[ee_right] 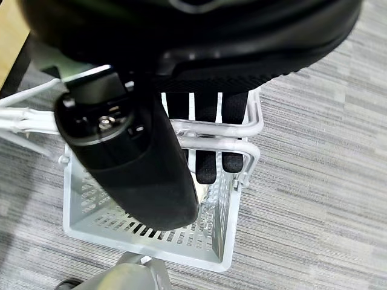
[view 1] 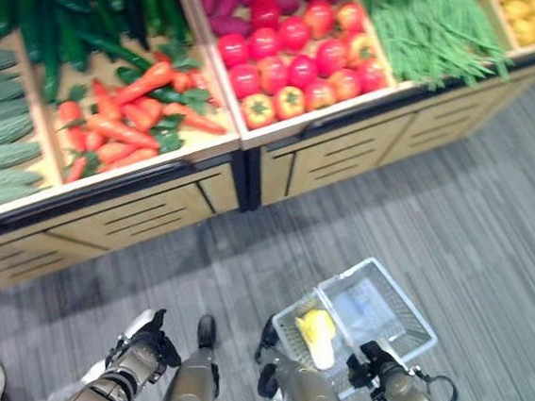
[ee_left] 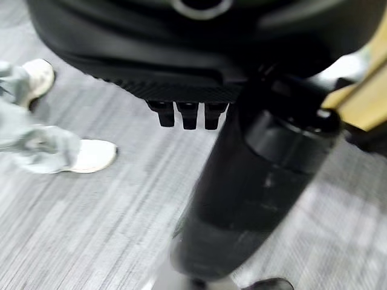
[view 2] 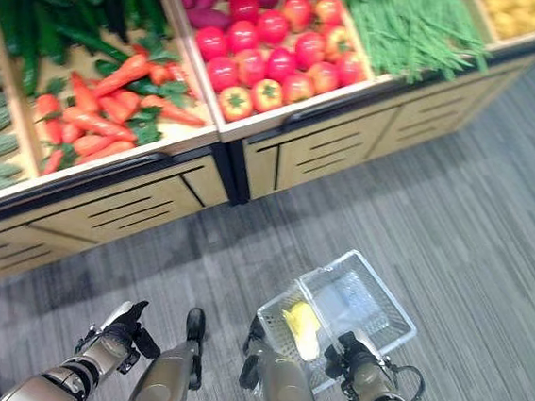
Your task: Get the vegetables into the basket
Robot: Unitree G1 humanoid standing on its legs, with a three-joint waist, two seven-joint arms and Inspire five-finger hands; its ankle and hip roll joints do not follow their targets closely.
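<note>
The right robot hand (ee_right: 208,142) curls round the handle of the white basket (view 1: 398,317), light and stiff, with something yellow, perhaps a Chinese cabbage, inside; the left robot hand (view 1: 144,345) hangs open and empty; firm carrots (view 1: 113,129) near the stand's front edge suit a mid-body grip.

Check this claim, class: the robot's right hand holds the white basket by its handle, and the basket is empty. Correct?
Not quite. The right hand does hold the white basket by its handle, but the basket is not empty: the left eye view shows a yellow vegetable lying in it.
</note>
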